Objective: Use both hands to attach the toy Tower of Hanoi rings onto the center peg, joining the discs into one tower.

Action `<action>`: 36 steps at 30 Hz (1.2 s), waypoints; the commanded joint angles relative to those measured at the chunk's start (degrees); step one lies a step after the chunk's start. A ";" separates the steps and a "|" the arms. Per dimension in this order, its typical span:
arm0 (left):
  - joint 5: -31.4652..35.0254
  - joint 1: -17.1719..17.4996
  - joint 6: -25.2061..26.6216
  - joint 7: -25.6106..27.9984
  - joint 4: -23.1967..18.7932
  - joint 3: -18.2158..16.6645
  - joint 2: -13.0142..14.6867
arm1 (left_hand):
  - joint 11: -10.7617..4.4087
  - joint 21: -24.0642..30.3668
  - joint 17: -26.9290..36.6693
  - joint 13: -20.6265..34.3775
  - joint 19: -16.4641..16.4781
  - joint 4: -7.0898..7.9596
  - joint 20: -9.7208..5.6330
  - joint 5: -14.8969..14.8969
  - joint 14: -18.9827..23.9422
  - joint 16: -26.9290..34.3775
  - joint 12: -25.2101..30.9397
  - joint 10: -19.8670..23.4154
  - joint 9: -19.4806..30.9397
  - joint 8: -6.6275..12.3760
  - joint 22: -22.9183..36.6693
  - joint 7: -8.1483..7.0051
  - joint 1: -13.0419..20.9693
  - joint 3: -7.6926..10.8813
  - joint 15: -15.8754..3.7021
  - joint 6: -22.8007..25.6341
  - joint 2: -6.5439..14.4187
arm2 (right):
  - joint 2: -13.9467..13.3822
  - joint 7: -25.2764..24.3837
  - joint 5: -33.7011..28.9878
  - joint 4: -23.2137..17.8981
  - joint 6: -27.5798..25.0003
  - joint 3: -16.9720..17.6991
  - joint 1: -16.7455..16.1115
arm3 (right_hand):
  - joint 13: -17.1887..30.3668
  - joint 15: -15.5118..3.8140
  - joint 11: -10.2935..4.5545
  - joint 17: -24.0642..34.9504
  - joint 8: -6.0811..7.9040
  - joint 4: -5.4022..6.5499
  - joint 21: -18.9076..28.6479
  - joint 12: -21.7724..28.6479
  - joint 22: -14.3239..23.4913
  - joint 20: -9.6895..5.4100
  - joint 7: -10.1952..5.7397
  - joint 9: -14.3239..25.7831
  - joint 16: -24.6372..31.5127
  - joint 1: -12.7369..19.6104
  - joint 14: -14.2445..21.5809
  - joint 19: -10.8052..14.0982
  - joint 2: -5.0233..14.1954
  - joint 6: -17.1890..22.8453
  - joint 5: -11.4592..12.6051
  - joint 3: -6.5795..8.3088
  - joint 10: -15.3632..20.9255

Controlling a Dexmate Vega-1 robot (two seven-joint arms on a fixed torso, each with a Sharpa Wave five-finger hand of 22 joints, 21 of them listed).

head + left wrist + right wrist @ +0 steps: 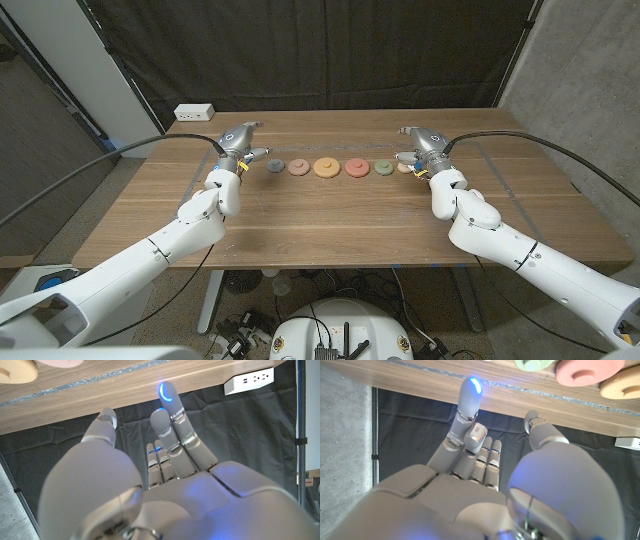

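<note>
Facing the wooden table [330, 215], you see 6 discs in a row across its far half: grey disc [275, 166], brownish-pink disc [298, 167], orange disc [325, 167], red disc [357, 167], green disc [383, 167] and a cream disc [405, 168] partly hidden. Your left hand [238, 150] hovers at 9 o'clock of the row, just beside the grey disc; your right hand [420, 150] sits at 3 o'clock, over the cream disc. Both wrist views show fingers [172, 420] loosely apart and extended, holding nothing; likewise the right fingers [467, 405]. A white power strip [196, 112] lies at the far-left corner.
</note>
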 commanded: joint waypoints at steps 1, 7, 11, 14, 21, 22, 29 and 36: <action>-1.66 0.30 0.58 -2.37 -1.14 -0.61 0.66 | 0.09 0.61 0.32 0.15 -0.20 -0.12 -2.89 -0.07 0.03 0.42 0.38 0.11 0.21 0.57 -0.10 -0.25 0.33 -0.04 0.10 0.57 0.30 | -1.45 3.64 1.29 -1.25 -2.26 0.15 0.27 | 0.31 -5.09 0.17 0.19 -0.06 0.01 0.03 -0.09 0.01 -0.07 0.18 0.15 -0.04 -0.04 -0.13 -0.20 -0.31 0.12 -0.14 0.49 -0.20; -1.08 -0.53 1.51 -4.77 -1.85 0.37 1.29 | 0.15 1.03 -0.30 0.18 -0.48 -0.14 -2.87 -0.07 -0.55 0.04 0.45 0.24 0.20 0.55 -0.43 -0.16 0.51 -0.28 0.11 0.54 0.45 | -2.22 6.45 1.69 -1.74 -3.75 -0.51 1.33 | 0.51 -5.12 0.05 0.18 0.03 0.04 0.09 0.22 -0.09 -0.07 0.09 0.23 -0.20 -0.11 -0.26 -0.37 -0.22 0.26 -0.16 0.53 0.37; -0.96 -0.98 2.37 -6.62 -2.92 0.51 1.95 | -0.12 1.30 -0.35 0.21 -0.61 -0.15 -2.88 -0.10 -0.38 0.25 0.52 0.37 0.20 0.61 -0.63 -0.19 0.60 -0.48 0.10 0.70 0.49 | -2.36 8.06 1.27 -2.06 -5.33 -1.37 2.27 | 0.58 -5.11 0.04 0.28 0.06 0.05 0.15 0.33 -0.10 -0.07 0.06 0.23 -0.14 -0.15 -0.18 -0.37 -0.20 0.34 -0.17 0.53 0.62; -1.27 -1.34 3.54 -9.00 -4.13 0.52 2.65 | -0.07 1.42 -0.43 0.22 -0.67 -0.16 -2.89 -0.08 -0.41 0.25 0.51 0.35 0.20 0.59 -0.72 -0.28 0.69 -0.51 0.10 0.68 0.58 | -2.55 9.49 1.05 -2.38 -6.51 -2.00 3.03 | 0.62 -5.11 0.01 0.33 0.04 0.08 0.17 0.39 -0.12 -0.07 0.09 0.23 -0.10 -0.19 -0.13 -0.39 -0.17 0.31 -0.18 0.53 0.74; -0.60 -2.63 7.23 -14.04 -6.20 1.63 3.87 | -0.07 1.86 -0.68 0.35 -0.90 -0.21 -2.89 -0.03 -0.45 0.31 0.90 1.24 0.22 0.80 -0.99 -0.02 1.05 -0.63 0.09 1.32 0.85 | -2.58 11.27 0.41 -3.05 -8.71 -3.34 4.31 | 0.80 -5.10 -0.07 0.50 -0.05 0.13 0.25 0.51 -0.17 -0.08 0.07 0.22 0.05 -0.30 0.03 -0.48 -0.07 0.11 -0.18 0.55 0.97; -0.65 -2.79 7.49 -14.58 -6.30 1.73 3.99 | -0.10 1.87 -0.64 0.35 -0.91 -0.21 -2.89 -0.02 -0.41 0.35 0.89 1.22 0.22 0.82 -0.99 0.00 1.07 -0.63 0.09 1.38 0.87 | -2.56 11.25 0.43 -3.06 -8.80 -3.41 4.36 | 0.81 -5.10 -0.05 0.50 -0.05 0.13 0.24 0.51 -0.19 -0.08 0.10 0.22 0.06 -0.31 0.04 -0.50 -0.07 0.09 -0.18 0.55 0.98; -1.15 -3.01 8.10 -15.35 -6.33 1.95 4.01 | 0.03 2.26 -0.60 0.53 -1.21 -0.25 -2.87 0.04 -0.37 0.60 0.89 1.21 0.25 0.76 -1.24 0.11 1.38 -0.75 0.10 1.41 1.02 | -2.72 12.10 0.22 -3.39 -9.96 -4.26 4.98 | 0.91 -5.09 0.01 0.41 -0.06 0.12 0.18 0.51 -0.33 -0.09 0.15 0.25 -0.03 -0.29 -0.07 -0.65 0.03 0.04 -0.15 0.60 0.94; -1.26 -3.66 8.84 -17.00 -6.53 2.72 4.42 | -0.16 2.80 -1.12 0.81 -1.63 -0.20 -2.85 0.10 -0.87 0.37 1.02 1.39 0.29 0.70 -1.58 0.22 1.60 -1.00 0.09 1.39 1.18 | -3.02 13.20 0.04 -3.70 -10.78 -5.17 5.58 | 1.18 -5.14 -0.08 0.03 0.18 0.08 0.32 0.63 -0.44 -0.09 0.39 0.42 -0.45 -0.17 -0.48 -0.74 0.33 0.44 -0.05 0.74 1.19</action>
